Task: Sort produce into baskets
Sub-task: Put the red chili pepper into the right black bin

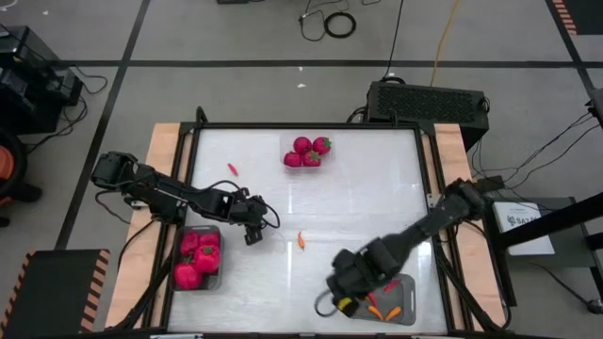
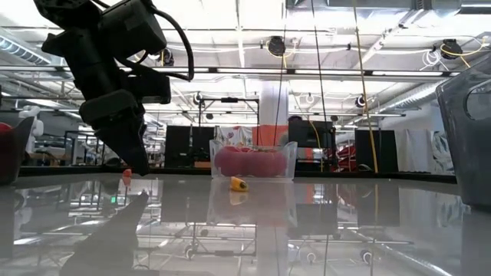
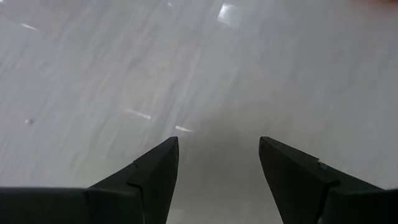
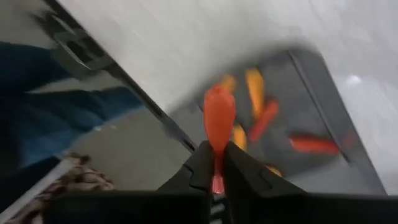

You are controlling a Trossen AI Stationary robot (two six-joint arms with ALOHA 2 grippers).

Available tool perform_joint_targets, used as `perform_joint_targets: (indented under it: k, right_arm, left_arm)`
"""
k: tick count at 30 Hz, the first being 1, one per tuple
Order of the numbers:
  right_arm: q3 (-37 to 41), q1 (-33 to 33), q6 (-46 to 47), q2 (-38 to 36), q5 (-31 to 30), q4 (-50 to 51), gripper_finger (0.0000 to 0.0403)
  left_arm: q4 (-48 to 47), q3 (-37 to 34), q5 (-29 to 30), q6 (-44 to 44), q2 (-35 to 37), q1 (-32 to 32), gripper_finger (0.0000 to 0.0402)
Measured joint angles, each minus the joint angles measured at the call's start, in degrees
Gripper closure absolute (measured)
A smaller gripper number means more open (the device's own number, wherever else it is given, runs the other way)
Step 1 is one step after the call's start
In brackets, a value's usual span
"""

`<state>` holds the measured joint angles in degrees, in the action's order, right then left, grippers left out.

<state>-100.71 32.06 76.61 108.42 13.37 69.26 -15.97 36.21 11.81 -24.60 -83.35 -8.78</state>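
Observation:
My left gripper [image 1: 254,229] is open and empty low over the bare white table [image 3: 217,146], right of a grey bin [image 1: 198,256] of magenta-red lumpy pieces. My right gripper [image 1: 344,299] is shut on a slender orange-red piece [image 4: 219,115] at the left edge of the second grey bin [image 1: 394,303], which holds several orange and red slender pieces [image 4: 261,118]. A clear tray [image 1: 306,151] of round red pieces with green tops stands at the far middle. A small orange piece [image 1: 301,240] and a small red piece [image 1: 232,169] lie loose on the table. My right gripper pinches the slender piece by one end [image 4: 217,177] between its two fingers. The piece runs along the fingers and sticks out past their tips. It is lifted clear, over the grey bin's edge [image 4: 186,134].
A black box with a perforated top [image 1: 429,97] stands beyond the table's far right corner. Wooden rails [image 1: 160,179] run along both sides of the table. The middle of the table between the bins is bare but for a small orange piece. Something blue [image 4: 43,106] shows beyond the table's near edge.

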Motion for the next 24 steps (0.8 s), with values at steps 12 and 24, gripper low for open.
perform_joint_targets:
  k: [12, 24]
  right_arm:
    - [0.0, 5.94, 13.75, 0.28, 0.02, 9.46, 0.0336]
    - [0.0, 4.19, 12.47, -2.14, -13.71, 7.57, 0.0261]
  left_arm:
    - [2.51, 0.0, -0.04, 2.95, 0.0, 0.0, 0.0171]
    - [-10.65, 6.95, 1.73, 11.82, 1.83, 2.76, 0.0171]
